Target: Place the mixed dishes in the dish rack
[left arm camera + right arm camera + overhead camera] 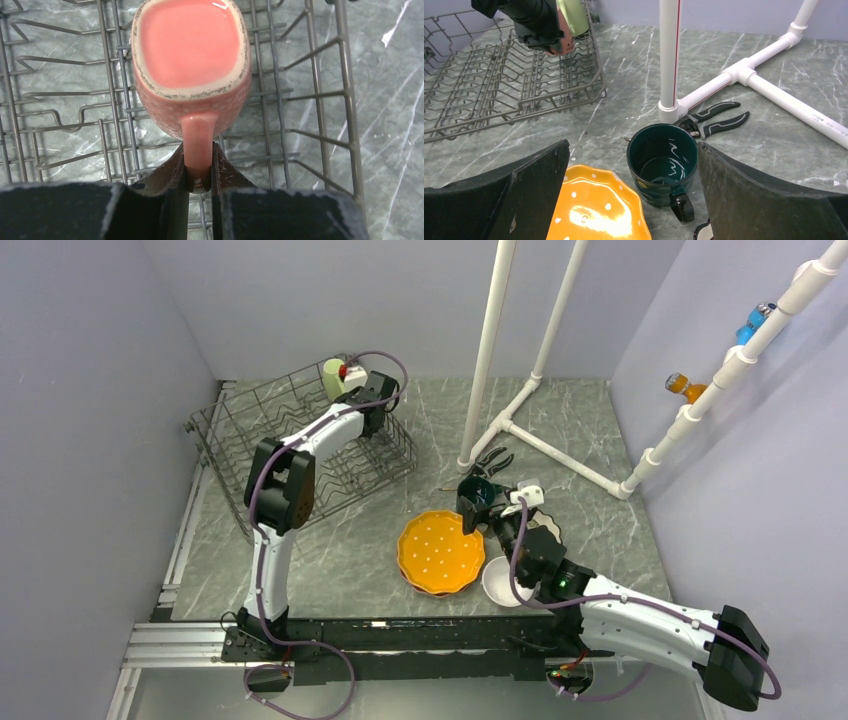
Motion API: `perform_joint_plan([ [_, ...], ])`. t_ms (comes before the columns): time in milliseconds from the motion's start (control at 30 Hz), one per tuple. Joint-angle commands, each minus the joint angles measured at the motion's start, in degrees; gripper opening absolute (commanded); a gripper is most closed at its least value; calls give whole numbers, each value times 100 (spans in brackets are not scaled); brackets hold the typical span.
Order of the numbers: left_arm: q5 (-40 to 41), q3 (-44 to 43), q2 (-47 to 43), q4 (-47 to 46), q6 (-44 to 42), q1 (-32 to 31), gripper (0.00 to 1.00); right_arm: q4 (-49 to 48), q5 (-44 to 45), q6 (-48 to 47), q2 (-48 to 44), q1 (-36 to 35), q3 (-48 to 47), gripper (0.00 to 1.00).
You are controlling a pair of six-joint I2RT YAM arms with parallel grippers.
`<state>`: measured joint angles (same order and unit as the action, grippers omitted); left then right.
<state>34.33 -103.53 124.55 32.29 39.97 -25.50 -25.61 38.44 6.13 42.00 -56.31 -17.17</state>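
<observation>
The dark grey wire dish rack stands at the back left. My left gripper is shut on the handle of the small pink mug and holds it mouth-down over the rack's far right corner, next to the pale green mug. My right gripper is open and well above the table. The dark teal mug stands upright beyond and below its fingers, untouched. Stacked orange white-dotted plates lie left of that mug. The white bowl sits partly under the right arm. The patterned bowl does not show clearly.
Black-handled pliers lie just behind the teal mug, by the foot of an upright white pipe. More white pipe runs along the table to the right wall. The rack's wire tines are right below the pink mug.
</observation>
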Motion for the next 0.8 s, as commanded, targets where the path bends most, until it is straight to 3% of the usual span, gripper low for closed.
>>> perform_joint_plan([
  [0, 266, -560, 132, -74, 374, 47, 0, -80, -99, 116, -64, 23, 16, 100],
  [400, 192, -471, 376, -1040, 279, 62, 0, -187, -134, 55, -156, 26, 117, 100],
  [667, -473, -628, 624, -1253, 257, 190, 0, -226, -161, 36, -155, 28, 144, 100],
  [767, -598, -724, 704, -1078, 424, 252, 10, -213, -174, 26, -161, 25, 135, 100],
])
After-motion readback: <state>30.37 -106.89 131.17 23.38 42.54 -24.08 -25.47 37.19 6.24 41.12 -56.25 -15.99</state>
